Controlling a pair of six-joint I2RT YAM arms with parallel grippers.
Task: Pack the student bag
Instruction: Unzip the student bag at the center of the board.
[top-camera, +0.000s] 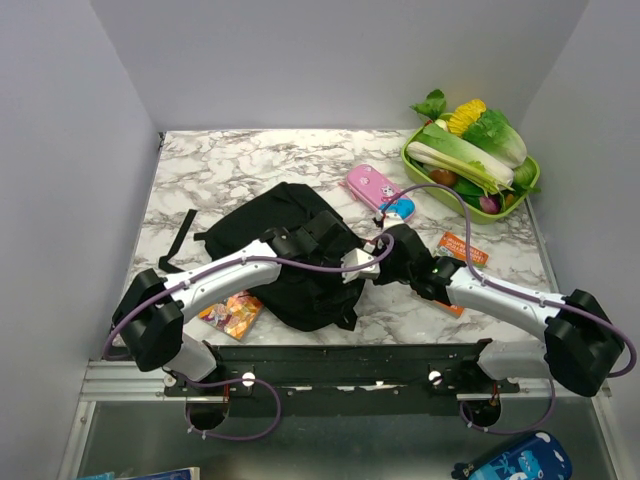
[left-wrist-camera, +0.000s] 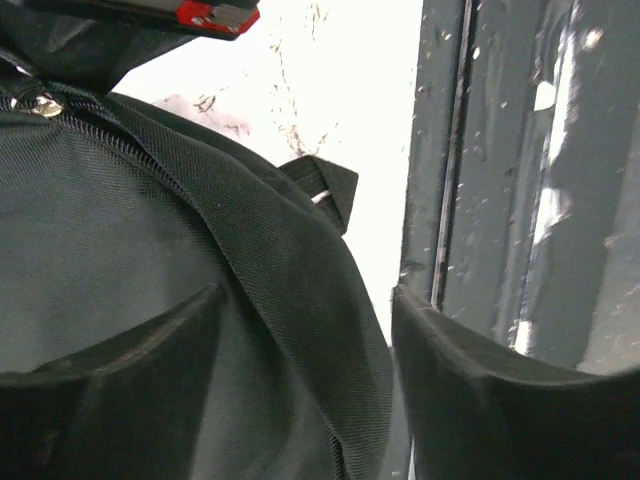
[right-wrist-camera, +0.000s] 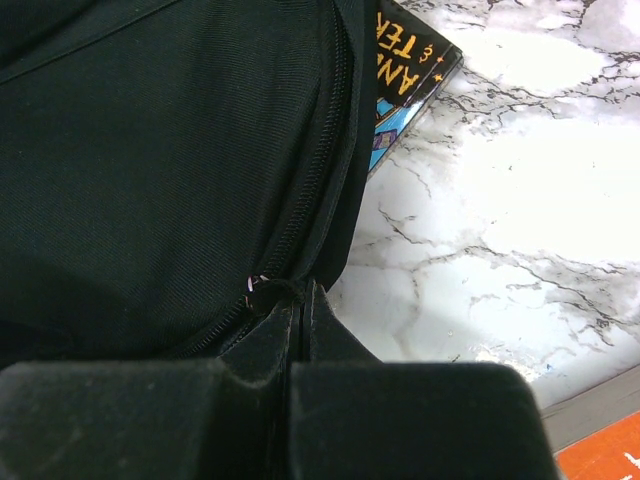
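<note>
The student bag (top-camera: 290, 255), a black fabric backpack, lies flat in the middle of the marble table. My left gripper (top-camera: 350, 265) is over its near right corner. In the left wrist view the gripper (left-wrist-camera: 330, 400) is open, with a seamed fold of the bag (left-wrist-camera: 250, 260) between the fingers and a gap beside the right finger (left-wrist-camera: 500, 400). My right gripper (top-camera: 388, 260) meets the bag's right edge. Its tips (right-wrist-camera: 300, 295) are shut on the zipper pull (right-wrist-camera: 268, 290) at the end of the zipper line (right-wrist-camera: 320, 160).
A colourful book (top-camera: 232, 312) sticks out from under the bag's near left side. A pink pencil case (top-camera: 380, 190) and an orange booklet (top-camera: 462, 248) lie right of the bag. A green vegetable tray (top-camera: 525, 195) stands at the back right. The metal rail (left-wrist-camera: 520, 200) runs along the near edge.
</note>
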